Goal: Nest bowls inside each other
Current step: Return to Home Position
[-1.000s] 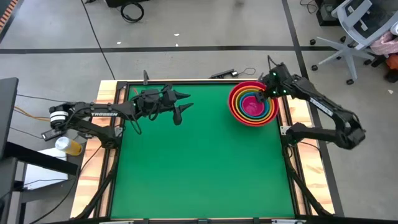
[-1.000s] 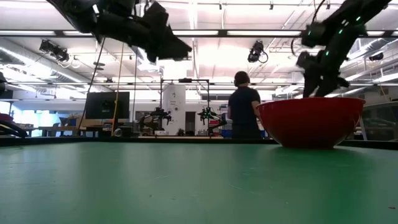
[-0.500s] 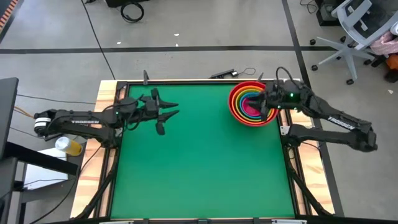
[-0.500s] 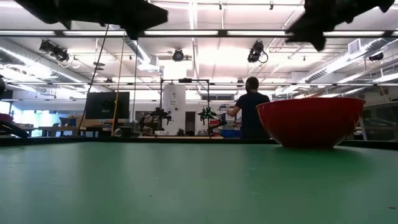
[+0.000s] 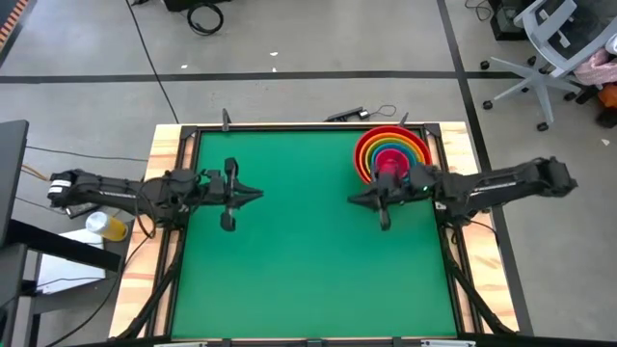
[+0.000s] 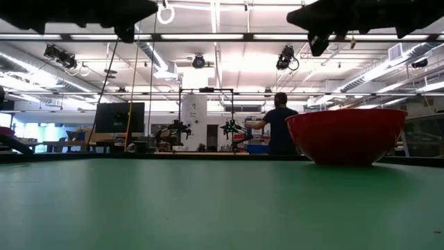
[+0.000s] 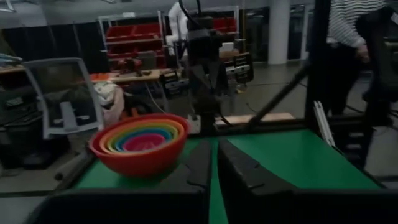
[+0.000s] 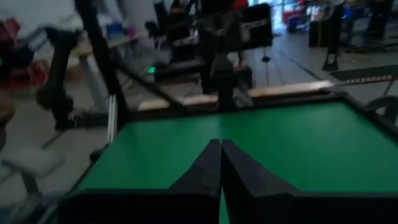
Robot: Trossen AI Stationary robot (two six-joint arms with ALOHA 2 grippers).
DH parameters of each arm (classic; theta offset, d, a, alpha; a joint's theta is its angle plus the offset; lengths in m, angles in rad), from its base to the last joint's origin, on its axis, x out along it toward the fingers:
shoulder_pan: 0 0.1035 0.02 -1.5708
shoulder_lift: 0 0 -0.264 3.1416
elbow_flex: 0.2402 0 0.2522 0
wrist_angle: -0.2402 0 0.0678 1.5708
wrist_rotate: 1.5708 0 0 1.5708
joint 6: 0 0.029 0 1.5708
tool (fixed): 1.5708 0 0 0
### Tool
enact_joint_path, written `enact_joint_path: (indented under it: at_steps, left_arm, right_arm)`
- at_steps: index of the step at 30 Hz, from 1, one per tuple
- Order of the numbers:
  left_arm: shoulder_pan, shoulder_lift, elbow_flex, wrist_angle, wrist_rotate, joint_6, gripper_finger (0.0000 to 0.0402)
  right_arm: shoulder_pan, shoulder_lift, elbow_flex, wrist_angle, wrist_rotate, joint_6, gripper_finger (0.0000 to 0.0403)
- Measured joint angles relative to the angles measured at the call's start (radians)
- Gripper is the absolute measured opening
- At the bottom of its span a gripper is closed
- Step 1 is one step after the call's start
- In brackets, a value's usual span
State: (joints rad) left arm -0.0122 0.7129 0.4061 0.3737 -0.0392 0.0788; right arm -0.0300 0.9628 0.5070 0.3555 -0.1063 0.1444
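Right claw [image 5: 354, 200] withdrawn from over the bowls [image 5: 390, 151] to above the mat [image 5: 308, 270], left claw [image 5: 254, 193] retracted leftward.

A grey concrete floor [image 5: 289, 48] surrounds the green table [image 5: 308, 270], and a white office chair [image 5: 551, 34] stands at two o'clock from it. Long ceiling lights [image 6: 208, 36] shine over the workshop, where a person [image 6: 280, 128] stands far behind.

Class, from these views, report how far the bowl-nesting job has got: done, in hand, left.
Done: all six bowls sit nested, red bowl outermost, pink bowl innermost. In hand: nothing; left gripper and right gripper hang shut and empty above the table. Left: seemingly only parking the arms.
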Motion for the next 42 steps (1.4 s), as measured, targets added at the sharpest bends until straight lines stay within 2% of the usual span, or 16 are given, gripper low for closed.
enact_joint_path:
  at_steps: [4, 8, 12, 17, 24, 29, 32, 37, 42]
  left_arm:
    - [-0.022, -0.001, -0.098, 0.08, 0.0, -0.009, 0.0005]
    - [-0.014, 0.0, -0.155, 0.08, 0.0, -0.003, 0.0005]
    - [-0.013, -0.034, -0.157, 0.101, -0.001, 0.014, 0.0005]
    - [0.008, -0.168, -0.156, 0.071, -0.001, 0.044, 0.0003]
    - [0.048, -0.36, -0.155, -0.152, -0.001, 0.045, 0.0003]
    - [0.055, -0.446, -0.155, -0.252, -0.001, 0.04, 0.0002]
    - [0.054, -0.482, -0.157, -0.299, -0.001, 0.035, 0.0002]
    - [0.054, -0.527, -0.219, -0.284, 0.004, 0.01, 0.0002]
    - [0.054, -0.54, -0.291, -0.206, 0.016, 0.01, 0.0002]
  right_arm:
    - [0.08, 0.094, -0.002, 0.049, 0.02, -0.049, 0.0005]
    - [0.118, 0.148, -0.002, 0.097, 0.076, -0.073, 0.0005]
    - [0.121, 0.129, -0.002, 0.106, 0.021, -0.093, 0.0004]
    - [0.09, -0.008, -0.002, 0.018, 0.008, -0.14, 0.0002]
    - [0.009, -0.246, -0.002, -0.239, 0.008, -0.145, 0.0001]
    - [-0.013, -0.41, -0.014, -0.361, 0.015, -0.134, 0.0001]
    - [-0.013, -0.51, -0.071, -0.379, 0.032, -0.096, 0.0]
    - [-0.013, -0.656, -0.192, -0.374, 0.032, 0.007, 0.0]
    - [-0.013, -0.732, -0.266, -0.373, 0.033, 0.039, 0.0]
